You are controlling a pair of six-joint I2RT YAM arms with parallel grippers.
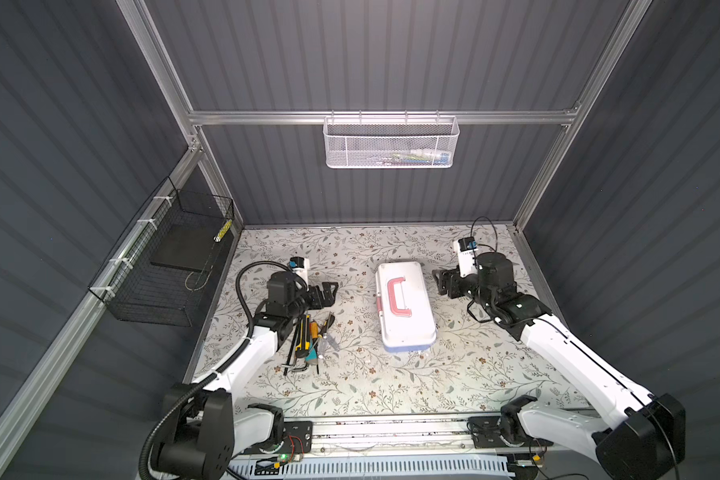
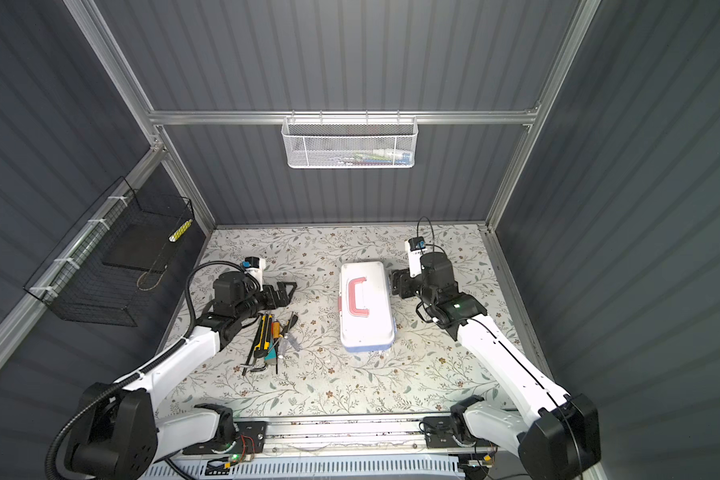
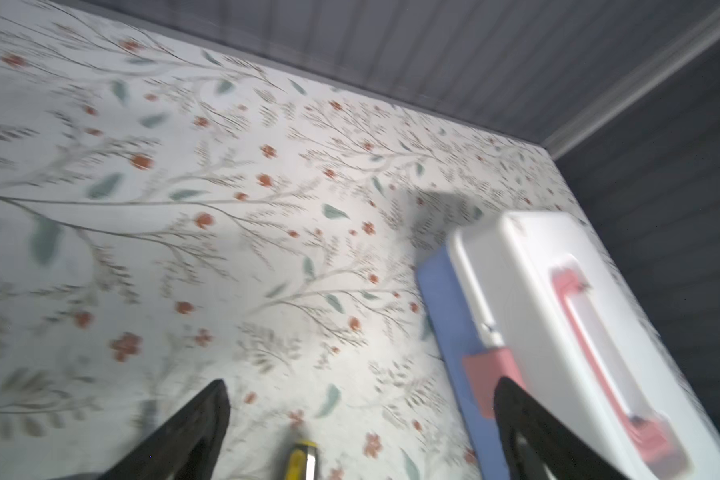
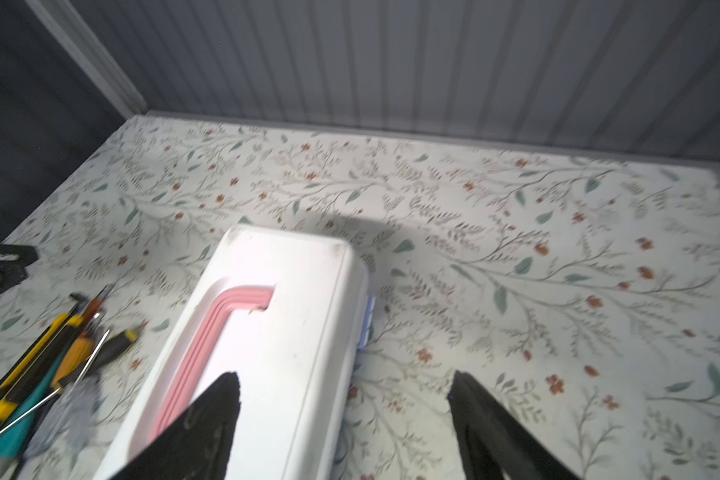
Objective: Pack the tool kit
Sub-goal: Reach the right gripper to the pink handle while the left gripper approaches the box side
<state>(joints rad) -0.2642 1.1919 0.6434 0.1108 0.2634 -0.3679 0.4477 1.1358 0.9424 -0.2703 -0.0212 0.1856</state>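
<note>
tool kit [image 1: 406, 305] [image 2: 366, 305] sits closed near the centre of the table [image 1: 391, 395] in both top views; long axis roughly 12–6, near end skewed slightly toward 5; white lid down, pink-red handle [image 1: 391, 297] folded flat on it, blue base showing at the 6 end, pink latch [image 1: 378, 303] on its 9 side

loose tools [image 1: 308, 340] [image 2: 269, 340] piled at 9 of the case, apart from it: yellow-black utility knife [image 1: 302, 336], orange-handled screwdriver [image 1: 316, 330], hex keys [image 1: 296, 368] at the 6 end of the pile

left gripper [image 1: 331, 291] [image 3: 360, 381] at 12 of the pile and 9 of the case; jaws spread wide, a yellow tool end between them, over the table; left wrist view is blurred

right gripper [image 1: 439, 282] [image 4: 345, 374] at 3 of the case, just beside its far half; jaws apart, pinching nothing; in the right wrist view one finger lies over the lid, the other over bare table, with the case's long edge between them; contact with the case: can't tell

white mesh basket [image 1: 390, 143] on the back rail at 12; black wire basket [image 1: 163, 270] on the side wall at 9–10
</note>
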